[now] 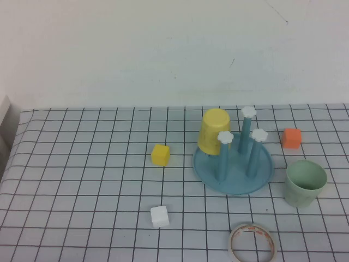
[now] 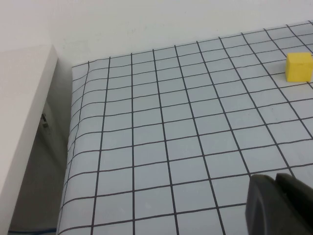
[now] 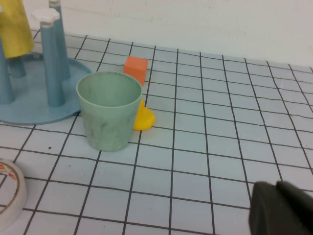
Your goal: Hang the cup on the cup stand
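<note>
Approach not yet begun: mint-green cup (image 1: 305, 183) is standing upright on the bench, just right of cup stand (image 1: 234, 173). Left pincer (image 2: 276, 205) and right pincer (image 3: 281, 210) are parked, pressed together; right must be spread for grasping.

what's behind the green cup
In the right wrist view, a small yellow object sits beside and behind the green cup, partly hidden. An orange block lies farther back.
</note>
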